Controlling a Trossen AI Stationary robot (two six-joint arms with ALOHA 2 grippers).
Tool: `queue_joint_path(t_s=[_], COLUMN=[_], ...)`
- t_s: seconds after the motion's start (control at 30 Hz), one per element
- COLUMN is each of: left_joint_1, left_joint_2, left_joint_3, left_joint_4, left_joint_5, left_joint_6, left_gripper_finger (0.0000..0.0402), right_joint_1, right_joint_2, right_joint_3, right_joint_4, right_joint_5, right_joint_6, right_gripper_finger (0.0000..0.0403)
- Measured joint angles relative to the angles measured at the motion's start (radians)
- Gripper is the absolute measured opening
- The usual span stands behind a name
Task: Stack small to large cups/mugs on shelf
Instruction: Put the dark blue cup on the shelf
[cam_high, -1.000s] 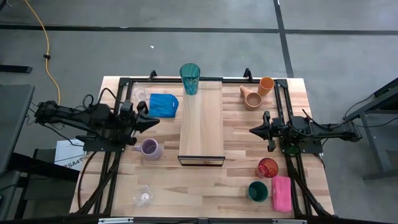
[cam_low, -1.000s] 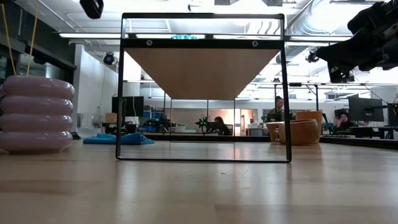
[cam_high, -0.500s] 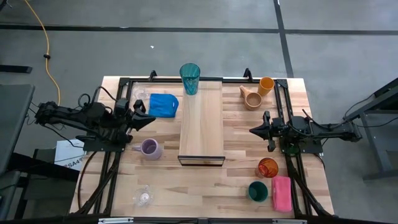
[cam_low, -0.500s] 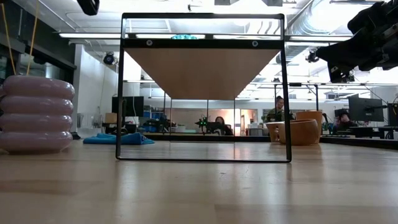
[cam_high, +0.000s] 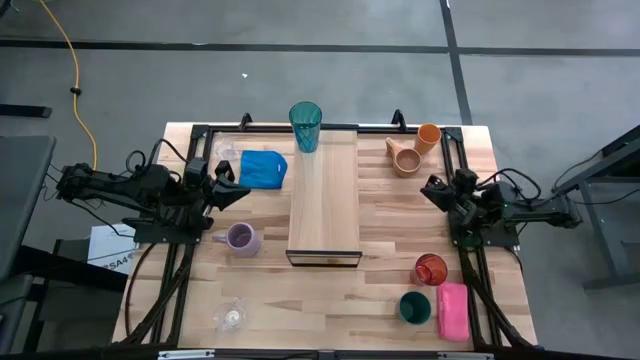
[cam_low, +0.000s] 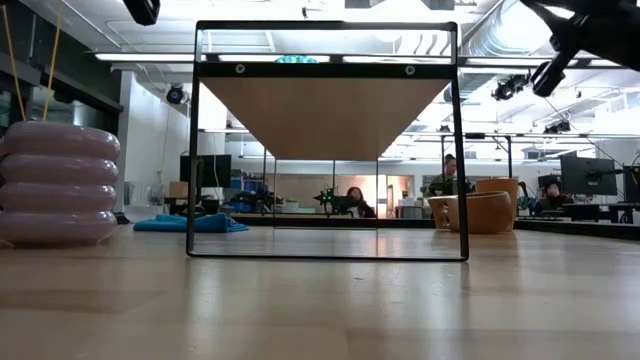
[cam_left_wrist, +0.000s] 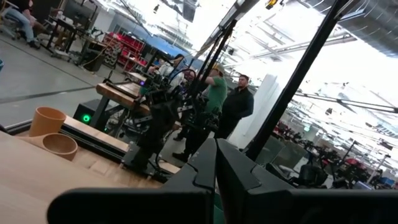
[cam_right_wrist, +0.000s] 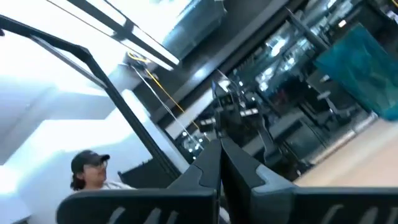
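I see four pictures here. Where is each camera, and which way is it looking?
High view: above the table, looking straight down on the shelf, left gripper and right gripper.
Low view: at tabletop height, looking level under the shelf; a lavender mug stands close.
Left wrist view: on the left arm, past its shut fingers toward the orange cup.
Right wrist view: on the right arm, past its shut fingers, toward the teal tumbler.
High and low views share the shelf.
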Motion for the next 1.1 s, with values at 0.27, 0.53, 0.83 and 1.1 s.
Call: queue_joint_path(t_s=[0.27,0.53,0.83,1.1], left_joint_1=[0.0,0.0,0.0,0.0], left_joint_2=[0.0,0.0,0.0,0.0], left_joint_3=[0.0,0.0,0.0,0.0], left_joint_4=[0.0,-0.003,-0.028,-0.053], left_joint_5=[0.0,0.0,-0.003,-0.004], left_joint_6=[-0.001,-0.025,-0.034,-0.064], left_gripper_finger=[0.0,0.0,0.0,0.0], right_joint_1=[0.0,0.001,0.045,0.321], right_joint_2=[0.0,0.039,0.415,0.825], right_joint_3=[0.0,0.129,0.594,1.014], right_joint_4=[0.005,-0.186,-0.751,-1.134], right_joint_5=[-0.015,-0.025,-0.208,-0.358], right_joint_6=[-0.08,0.101,0.079,0.024], right_gripper_finger=[0.0,0.0027,0.0138,0.0167])
